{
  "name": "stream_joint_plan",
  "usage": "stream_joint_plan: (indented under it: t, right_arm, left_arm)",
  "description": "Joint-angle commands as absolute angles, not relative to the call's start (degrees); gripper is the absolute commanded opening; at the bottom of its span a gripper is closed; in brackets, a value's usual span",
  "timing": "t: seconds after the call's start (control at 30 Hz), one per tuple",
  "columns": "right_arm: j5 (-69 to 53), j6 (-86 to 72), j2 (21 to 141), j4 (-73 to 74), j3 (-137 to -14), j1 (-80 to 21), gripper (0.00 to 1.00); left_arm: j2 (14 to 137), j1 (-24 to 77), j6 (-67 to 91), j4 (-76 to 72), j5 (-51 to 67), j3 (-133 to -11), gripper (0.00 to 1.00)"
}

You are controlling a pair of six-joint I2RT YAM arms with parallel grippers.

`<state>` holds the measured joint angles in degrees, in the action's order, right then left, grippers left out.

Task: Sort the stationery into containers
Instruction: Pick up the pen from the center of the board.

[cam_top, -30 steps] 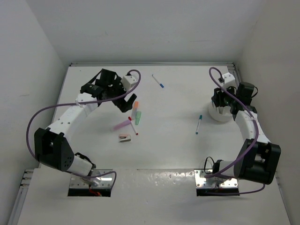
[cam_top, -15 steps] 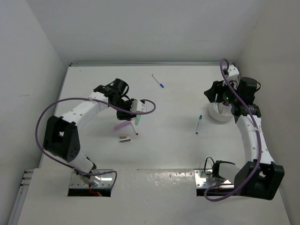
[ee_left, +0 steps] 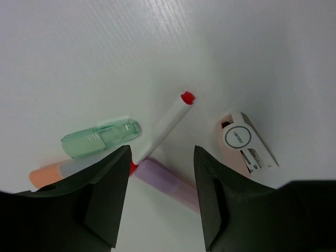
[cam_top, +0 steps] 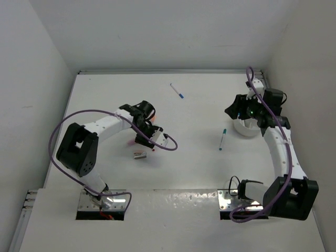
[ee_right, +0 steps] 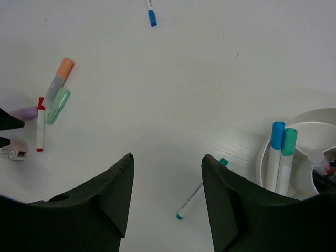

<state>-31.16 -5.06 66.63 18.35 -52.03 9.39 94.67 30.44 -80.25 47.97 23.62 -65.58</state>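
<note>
Left claw [ee_left: 161, 153] gapes wide over the pile, right claw [ee_right: 167, 160] hangs open near the tub [ee_right: 300, 116]!
Under the left claw lies the red pen [ee_left: 167, 123], green highlighter [ee_left: 102, 138] just beside it, its lower end meeting the pink highlighter [ee_left: 169, 185]; orange highlighter [ee_left: 50, 175] and stapler [ee_left: 244, 144] flank them. 2 pens [ee_right: 276, 152] stand in the tub, while a teal pen [ee_right: 202, 189] and blue pen [ee_right: 151, 13] lie loose on the worktop [cam_top: 199, 173], well apart.
</note>
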Motion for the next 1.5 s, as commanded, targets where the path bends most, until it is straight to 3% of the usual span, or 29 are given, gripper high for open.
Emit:
stream_joint_plan:
  t: [0.0,0.43,0.87,1.07,1.23,1.37,1.47]
  right_arm:
    - [-31.9,-6.1,67.2,18.3,-54.6,9.3,0.54]
    - [-31.6,-4.9,68.6,19.7,-54.8,9.2,0.53]
    - [-32.0,-4.8,69.8,20.0,-54.8,9.8,0.52]
    - [-32.2,-4.2,70.0,20.6,-55.2,10.4,0.51]
    - [-32.4,-4.0,69.9,21.4,-55.4,10.9,0.5]
    - [-33.7,-5.4,69.9,22.4,-55.6,10.9,0.49]
    - [-35.9,-6.5,70.3,25.1,-55.3,10.6,0.49]
  left_arm:
    - [95.5,31.2,-87.4,47.9,24.9,-65.4,0.57]
    - [102.7,34.1,-93.1,47.7,21.9,-66.6,0.45]
    - [107.6,36.8,-95.6,45.4,16.1,-65.2,0.39]
    - [109.1,37.7,-96.7,43.3,14.7,-63.3,0.31]
    - [108.2,39.5,-94.0,39.4,14.3,-60.6,0.09]
    - [105.4,42.5,-89.8,37.1,15.1,-58.9,0.0]
    - [101.7,45.6,-86.6,36.4,15.8,-57.7,0.0]
